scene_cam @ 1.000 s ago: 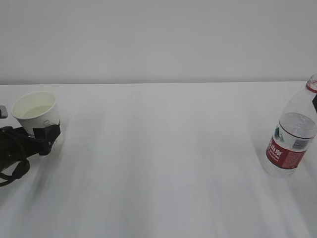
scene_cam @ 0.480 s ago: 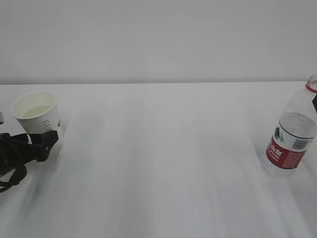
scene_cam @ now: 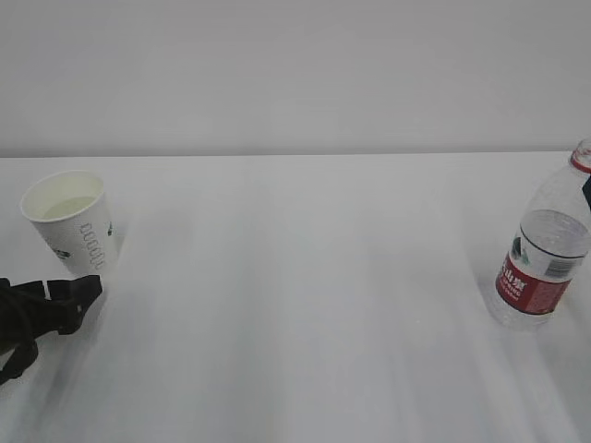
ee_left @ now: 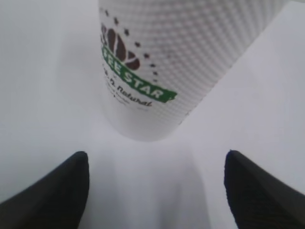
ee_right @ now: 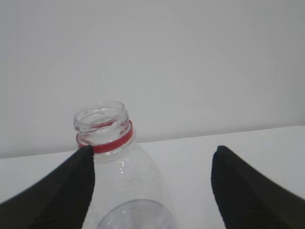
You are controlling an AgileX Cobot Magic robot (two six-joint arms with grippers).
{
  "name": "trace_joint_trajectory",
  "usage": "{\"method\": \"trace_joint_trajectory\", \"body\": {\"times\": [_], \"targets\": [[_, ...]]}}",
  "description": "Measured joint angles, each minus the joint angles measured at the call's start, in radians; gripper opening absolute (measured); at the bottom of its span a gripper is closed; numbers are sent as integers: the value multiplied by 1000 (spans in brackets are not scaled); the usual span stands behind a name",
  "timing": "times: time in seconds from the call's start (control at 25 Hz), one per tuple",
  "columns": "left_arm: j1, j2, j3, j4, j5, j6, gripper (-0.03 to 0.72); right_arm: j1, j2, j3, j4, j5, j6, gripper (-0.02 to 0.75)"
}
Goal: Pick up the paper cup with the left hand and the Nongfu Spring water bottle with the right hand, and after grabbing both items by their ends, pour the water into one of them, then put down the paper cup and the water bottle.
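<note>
The white paper cup (scene_cam: 72,223) stands upright on the table at the far left, with pale water (scene_cam: 66,207) inside it. In the left wrist view the cup (ee_left: 157,62) shows its green logo, just ahead of my open left gripper (ee_left: 156,157), whose jaws are apart and clear of it. In the exterior view the left gripper (scene_cam: 78,293) lies low, in front of and below the cup. The Nongfu Spring water bottle (scene_cam: 543,249), uncapped and red-labelled, stands at the far right. My right gripper (ee_right: 153,157) is open, the bottle (ee_right: 114,162) close to its left finger.
The white table (scene_cam: 305,305) stretches between cup and bottle under a plain white wall. The bottle stands close to the right edge of the exterior view, where a sliver of black from the right arm (scene_cam: 587,189) shows.
My left gripper has come down lower, to the level of the cup's base, its jaws still open. The bottle and the right gripper have not moved.
</note>
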Motion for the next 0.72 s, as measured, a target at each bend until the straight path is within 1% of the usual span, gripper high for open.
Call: {"method": "trace_joint_trajectory", "body": {"times": [0.08,0.36,0.56,0.72], "targets": [[0,0,10,5,0,0,642,0,0,0,0,0,0,575],[0,-4,32,74,-4,-2,616,0,0,0,-2,0,0,575],[0,-37,33,136,-4,-2,592,0,0,0,-71,0,0,575],[0,-72,35,168,-4,-2,589,0,0,0,-93,0,0,575]]}}
